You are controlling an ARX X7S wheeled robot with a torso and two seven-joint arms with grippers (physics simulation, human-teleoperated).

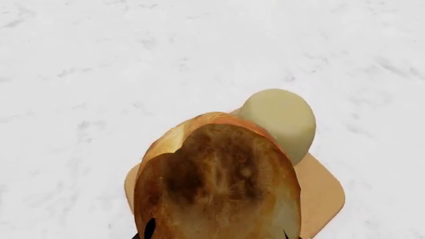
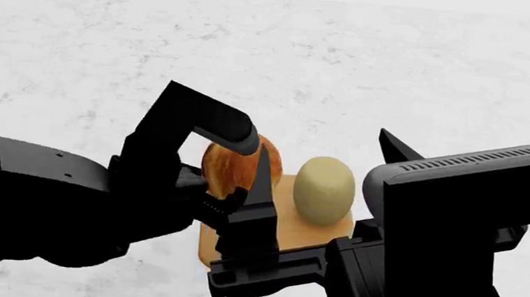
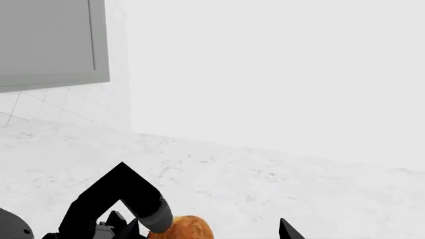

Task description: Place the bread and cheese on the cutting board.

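Note:
My left gripper (image 2: 235, 171) is shut on the bread (image 2: 230, 161), a golden-brown crusty loaf, and holds it over the left part of the cutting board (image 2: 292, 229). In the left wrist view the bread (image 1: 219, 184) fills the space between the dark fingers of the left gripper (image 1: 218, 231), above the tan cutting board (image 1: 325, 194). The cheese (image 2: 324, 190), a smooth pale ovoid, lies on the board's right part, close beside the bread; it also shows in the left wrist view (image 1: 282, 119). My right gripper (image 3: 200, 224) is open and empty, its fingers on either side of the cheese in the head view. The bread (image 3: 186, 228) shows beyond it.
The board lies on a white marbled counter (image 2: 392, 66). A tiled wall and a grey cabinet door (image 3: 47, 45) stand behind the counter. My right arm's bulky black body (image 2: 446, 231) fills the near right of the head view.

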